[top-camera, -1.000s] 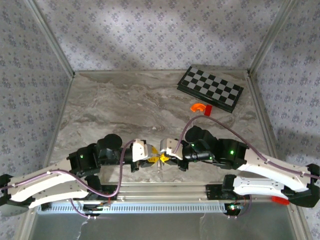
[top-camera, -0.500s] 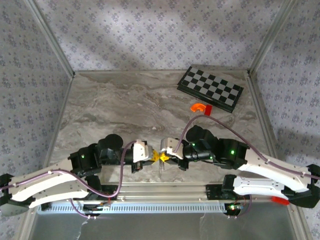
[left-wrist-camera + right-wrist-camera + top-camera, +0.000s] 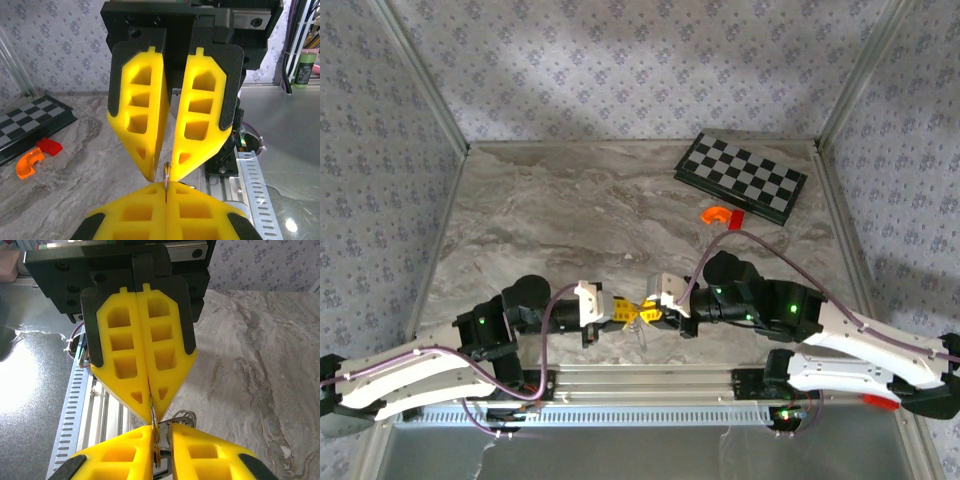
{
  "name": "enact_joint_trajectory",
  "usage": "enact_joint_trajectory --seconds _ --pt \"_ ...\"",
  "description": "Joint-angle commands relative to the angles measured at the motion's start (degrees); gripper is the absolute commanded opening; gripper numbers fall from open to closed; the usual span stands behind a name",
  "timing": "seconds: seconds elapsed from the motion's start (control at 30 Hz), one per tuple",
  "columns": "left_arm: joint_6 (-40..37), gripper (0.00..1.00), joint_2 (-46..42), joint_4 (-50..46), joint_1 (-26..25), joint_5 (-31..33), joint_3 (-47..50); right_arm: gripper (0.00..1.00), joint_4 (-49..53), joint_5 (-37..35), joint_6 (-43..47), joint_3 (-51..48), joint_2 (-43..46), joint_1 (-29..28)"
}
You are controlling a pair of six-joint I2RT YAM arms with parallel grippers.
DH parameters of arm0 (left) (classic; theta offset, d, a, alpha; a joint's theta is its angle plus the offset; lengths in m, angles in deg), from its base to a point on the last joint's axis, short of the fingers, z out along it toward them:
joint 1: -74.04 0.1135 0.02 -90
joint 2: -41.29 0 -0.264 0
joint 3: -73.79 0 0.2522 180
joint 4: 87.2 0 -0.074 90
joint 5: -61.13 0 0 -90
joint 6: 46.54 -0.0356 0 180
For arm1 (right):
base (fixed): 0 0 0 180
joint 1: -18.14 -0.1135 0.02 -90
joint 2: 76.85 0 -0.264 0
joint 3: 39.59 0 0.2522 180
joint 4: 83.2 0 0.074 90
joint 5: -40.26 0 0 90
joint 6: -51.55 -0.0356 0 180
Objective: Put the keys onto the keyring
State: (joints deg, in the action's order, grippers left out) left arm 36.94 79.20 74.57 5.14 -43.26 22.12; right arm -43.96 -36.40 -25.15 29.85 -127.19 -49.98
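Note:
My two grippers meet tip to tip just above the table's near edge. The left gripper (image 3: 623, 312) (image 3: 166, 187) is shut on the keyring (image 3: 166, 176), a thin metal loop seen edge-on and pinched at its tips. Facing it, the right gripper (image 3: 654, 312) (image 3: 161, 432) stands open by a narrow gap. The keyring (image 3: 154, 418) rests against the right gripper's left finger. A flat pale metal piece, seemingly one of the keys (image 3: 164, 429), lies in that gap, with small silvery loops (image 3: 185, 415) beside it. Part of the ring hangs below the tips (image 3: 642, 330).
A folded chessboard (image 3: 741, 177) lies at the back right, with an orange curved piece (image 3: 717, 213) and a small red block (image 3: 735, 220) just in front of it. The aluminium rail (image 3: 650, 378) runs along the near edge under the grippers.
My left gripper has shut on the ring. The right gripper's jaws, shut a second ago, have parted slightly. Both wrists have shifted a little.

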Motion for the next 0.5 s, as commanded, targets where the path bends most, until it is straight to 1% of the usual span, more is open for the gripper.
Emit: enact_joint_trajectory --seconds 0.0,0.23,0.47 --pt "0.72 0.0 -1.23 3.92 -0.13 -2.31 -0.71 0.18 -1.03 0.28 -1.06 -1.13 1.34 0.35" --pt "0.46 0.0 -1.35 4.19 -0.17 -2.26 -1.13 0.17 -1.77 0.28 -1.37 -2.67 3.1 0.58" --pt "0.55 0.0 -1.18 4.02 -0.14 -2.73 -1.73 0.07 -2.18 1.59 -1.17 -3.36 3.18 1.01"
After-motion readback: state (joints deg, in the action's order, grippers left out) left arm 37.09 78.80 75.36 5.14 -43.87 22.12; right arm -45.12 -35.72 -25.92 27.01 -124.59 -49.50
